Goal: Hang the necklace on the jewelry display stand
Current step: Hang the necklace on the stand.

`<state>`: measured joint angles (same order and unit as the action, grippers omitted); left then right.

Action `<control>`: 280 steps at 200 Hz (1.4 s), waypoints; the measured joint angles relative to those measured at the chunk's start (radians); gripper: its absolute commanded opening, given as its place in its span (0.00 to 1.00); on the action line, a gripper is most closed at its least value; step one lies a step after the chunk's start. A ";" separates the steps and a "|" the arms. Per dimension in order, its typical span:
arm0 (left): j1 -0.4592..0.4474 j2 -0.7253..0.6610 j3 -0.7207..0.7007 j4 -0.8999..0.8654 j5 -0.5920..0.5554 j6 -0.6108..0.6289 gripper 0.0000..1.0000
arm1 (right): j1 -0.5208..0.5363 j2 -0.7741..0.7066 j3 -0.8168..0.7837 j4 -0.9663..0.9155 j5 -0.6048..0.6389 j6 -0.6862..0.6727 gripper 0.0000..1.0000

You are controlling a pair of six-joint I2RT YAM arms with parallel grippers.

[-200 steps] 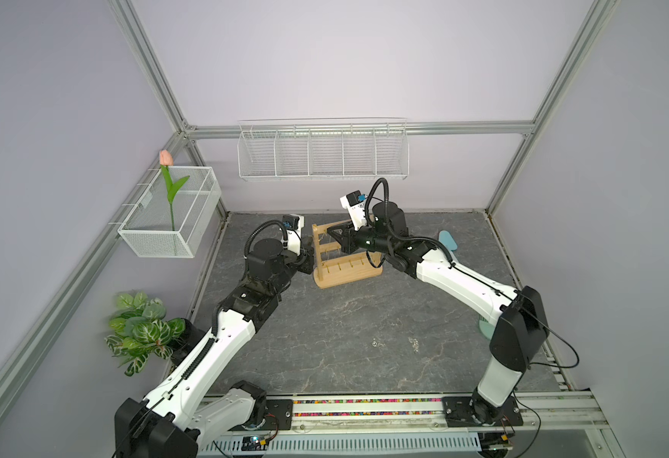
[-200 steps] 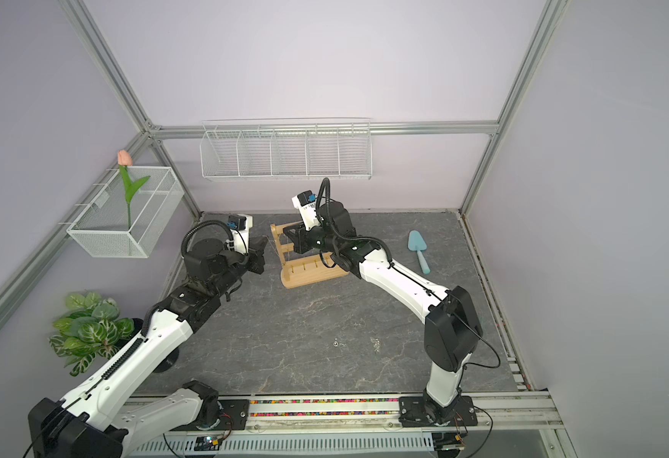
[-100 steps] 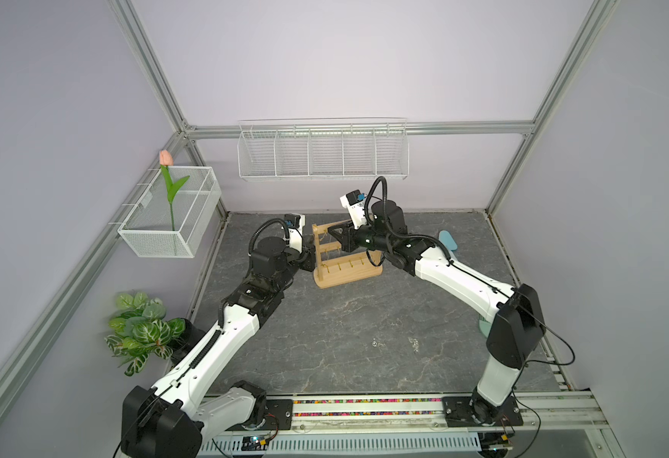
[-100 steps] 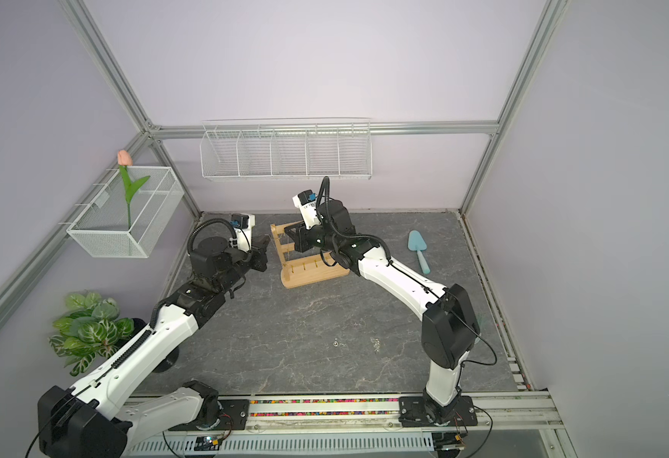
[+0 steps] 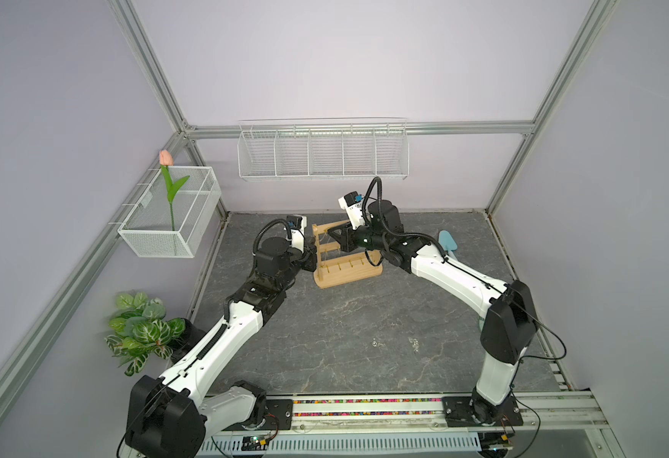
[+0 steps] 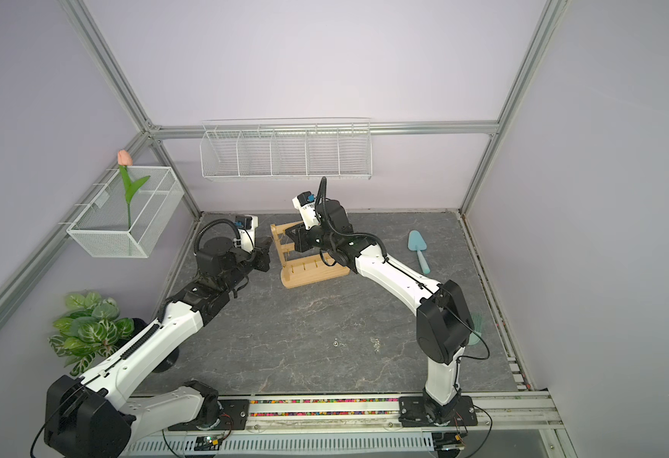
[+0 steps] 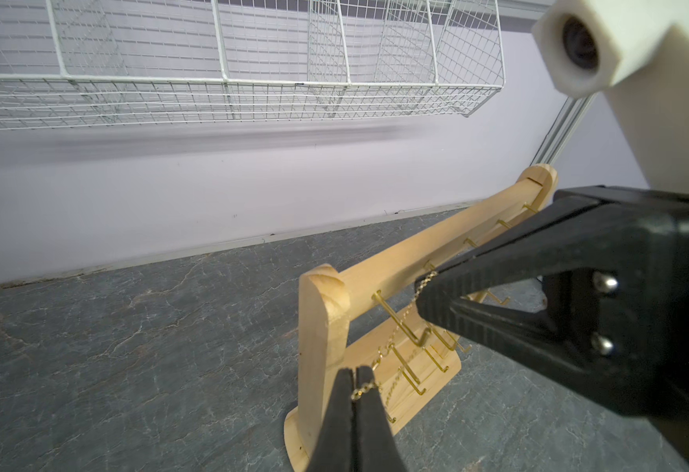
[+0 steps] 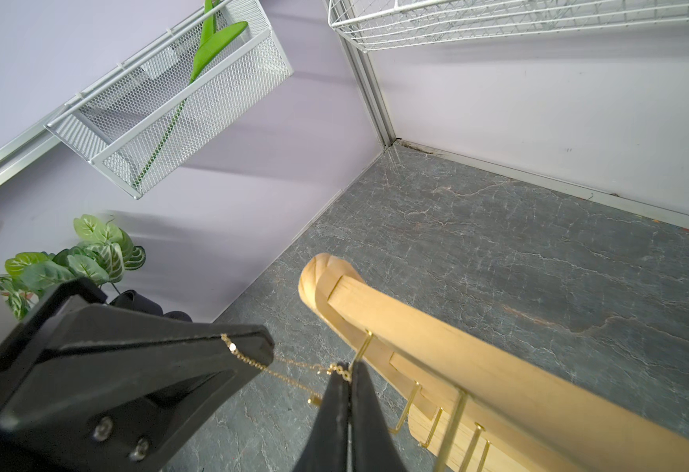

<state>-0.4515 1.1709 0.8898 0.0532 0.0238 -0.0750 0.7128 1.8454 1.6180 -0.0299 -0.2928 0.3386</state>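
Note:
The jewelry display stand (image 5: 346,269) (image 6: 313,271), light wood with gold hooks, stands on the grey floor near the back wall. My left gripper (image 7: 355,374) (image 5: 312,257) is shut on one end of the thin gold necklace (image 7: 400,323), beside the stand's left upright (image 7: 322,327). At the top bar (image 8: 457,347), my right gripper (image 8: 347,370) (image 5: 335,238) is shut on the necklace's other end. The necklace (image 8: 289,367) stretches between the two grippers, close by the end hook (image 8: 363,347). I cannot tell whether it rests on that hook.
A white wire basket (image 5: 323,154) hangs on the back wall above the stand. A mesh basket with a tulip (image 5: 170,214) is on the left wall, with a potted plant (image 5: 142,329) below it. A blue trowel (image 6: 418,250) lies right of the stand.
My left arm has shifted a little toward the stand. The right arm has hardly moved. Both grippers stay shut on the chain.

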 measured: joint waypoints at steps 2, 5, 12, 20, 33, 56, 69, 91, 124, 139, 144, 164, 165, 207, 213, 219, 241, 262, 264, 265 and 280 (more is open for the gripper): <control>0.000 0.001 0.000 0.000 0.000 0.000 0.00 | 0.000 0.000 0.000 0.000 0.000 0.000 0.08; 0.000 0.002 0.000 0.001 0.000 0.000 0.00 | 0.000 0.001 0.000 0.000 0.000 0.000 0.08; 0.000 0.004 -0.001 0.002 0.000 0.000 0.00 | 0.000 0.002 0.002 -0.002 0.000 0.000 0.08; 0.000 0.007 -0.002 0.002 -0.001 0.000 0.00 | 0.000 0.003 0.004 -0.003 0.000 -0.002 0.08; 0.000 0.011 -0.006 0.005 -0.004 -0.003 0.00 | 0.000 0.006 0.008 -0.004 0.001 -0.003 0.09; 0.000 0.019 -0.014 0.010 -0.010 -0.011 0.00 | 0.000 0.006 0.014 -0.007 0.001 -0.008 0.09; 0.000 0.025 -0.016 0.017 -0.015 -0.017 0.00 | 0.000 0.006 0.017 -0.010 0.001 -0.011 0.08; 0.000 0.026 -0.027 0.019 -0.020 -0.023 0.00 | 0.000 0.006 0.017 -0.011 0.000 -0.017 0.08; 0.000 0.022 -0.028 0.017 -0.025 -0.026 0.00 | 0.000 0.006 0.018 -0.014 -0.007 -0.023 0.07; 0.000 0.016 -0.028 0.016 -0.027 -0.026 0.00 | 0.000 0.006 0.019 -0.020 -0.016 -0.024 0.07; 0.000 0.014 -0.028 0.016 -0.027 -0.026 0.00 | 0.001 0.006 0.019 -0.022 -0.019 -0.024 0.07; 0.000 0.011 -0.028 0.016 -0.027 -0.026 0.00 | 0.002 0.006 0.020 -0.026 -0.031 -0.024 0.07; 0.000 0.011 -0.028 0.016 -0.027 -0.026 0.00 | 0.002 0.006 0.020 -0.026 -0.032 -0.024 0.07; 0.000 0.010 -0.028 0.016 -0.041 -0.026 0.00 | 0.003 0.006 0.042 -0.039 -0.048 -0.024 0.07; 0.000 0.010 -0.028 0.016 -0.042 -0.026 0.00 | 0.003 0.006 0.047 -0.042 -0.050 -0.024 0.07; 0.000 0.009 -0.028 0.016 -0.042 -0.026 0.00 | 0.004 0.006 0.053 -0.043 -0.053 -0.024 0.07; 0.000 0.007 -0.028 0.016 -0.042 -0.026 0.00 | 0.005 0.006 0.062 -0.049 -0.056 -0.024 0.07; 0.000 0.007 -0.028 0.016 -0.042 -0.026 0.00 | 0.005 0.006 0.062 -0.063 -0.052 -0.025 0.07; 0.000 0.007 -0.028 0.016 -0.042 -0.026 0.00 | 0.005 0.006 0.063 -0.063 -0.052 -0.025 0.07; 0.000 0.007 -0.028 0.016 -0.042 -0.026 0.00 | 0.005 0.006 0.062 -0.064 -0.052 -0.025 0.07; 0.000 0.007 -0.028 0.016 -0.041 -0.026 0.00 | 0.005 0.006 0.063 -0.068 -0.047 -0.025 0.07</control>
<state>-0.4515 1.1782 0.8616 0.0692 -0.0174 -0.1013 0.7181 1.8515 1.6806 -0.0978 -0.3397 0.3134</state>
